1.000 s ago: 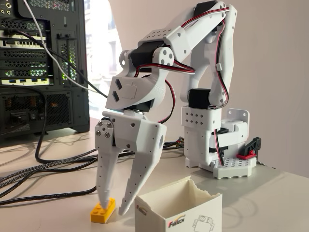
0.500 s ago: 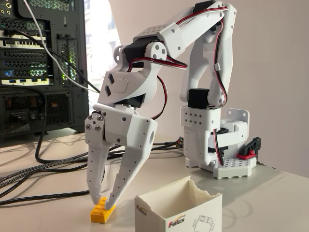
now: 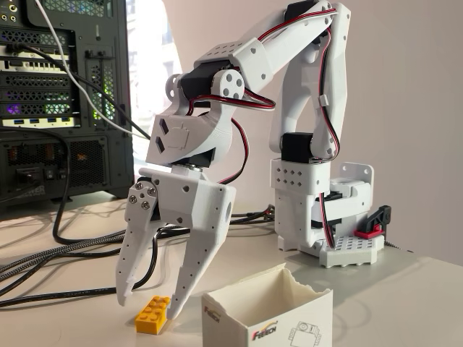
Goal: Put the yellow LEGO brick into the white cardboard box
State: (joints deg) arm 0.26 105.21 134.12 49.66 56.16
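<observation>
The yellow LEGO brick lies flat on the table near the front edge of the fixed view. My white gripper points down over it and stands open, one fingertip left of the brick and the other at its right end. The fingertips hang just above the table and nothing is held. The white cardboard box with its uneven torn rim and printed logo stands upright just right of the brick, close to the right finger.
Black cables run across the table on the left, from a computer case at the back left. The arm's base and a white studded plate with a red clip stand behind the box.
The gripper has shifted left and its jaws have spread wider around the brick. The brick has turned slightly on the table.
</observation>
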